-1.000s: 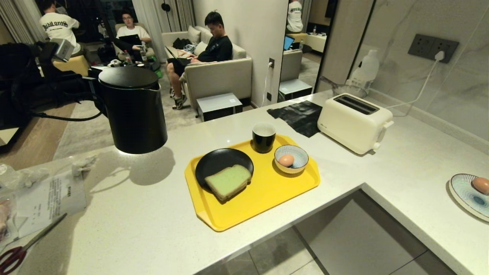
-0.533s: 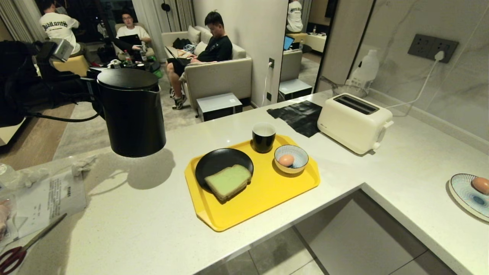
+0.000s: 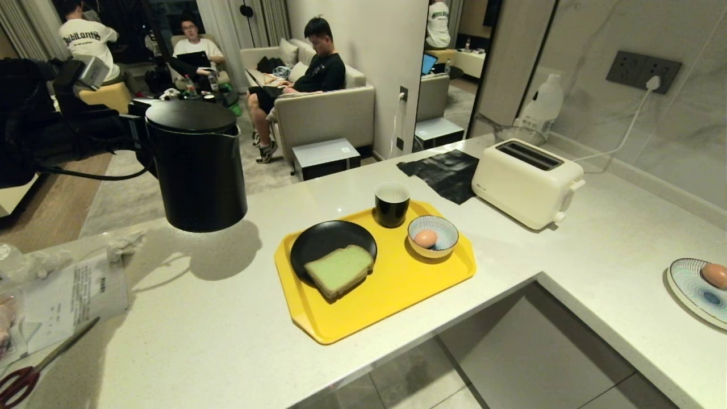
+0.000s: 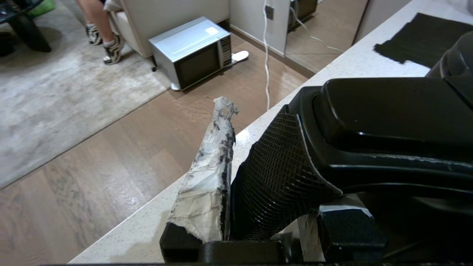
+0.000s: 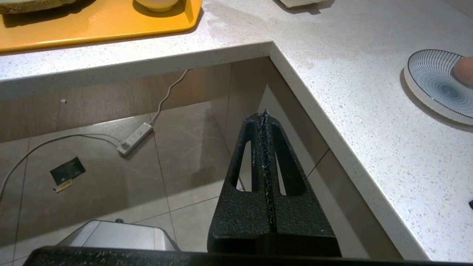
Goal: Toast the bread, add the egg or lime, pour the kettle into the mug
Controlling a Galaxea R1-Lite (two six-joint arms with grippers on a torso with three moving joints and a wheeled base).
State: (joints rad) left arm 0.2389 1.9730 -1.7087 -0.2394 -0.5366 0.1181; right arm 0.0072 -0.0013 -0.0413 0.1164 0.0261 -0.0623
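Black kettle (image 3: 196, 165) clamped by its handle in left gripper (image 4: 266, 184), hanging upright well left of mug (image 3: 392, 203) on yellow tray (image 3: 397, 284); best kept level until spout tops mug; right gripper (image 5: 265, 122) shut, idle.

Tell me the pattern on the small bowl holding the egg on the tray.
The bowl has fine blue-and-white radial stripes inside; clearest in the head view.
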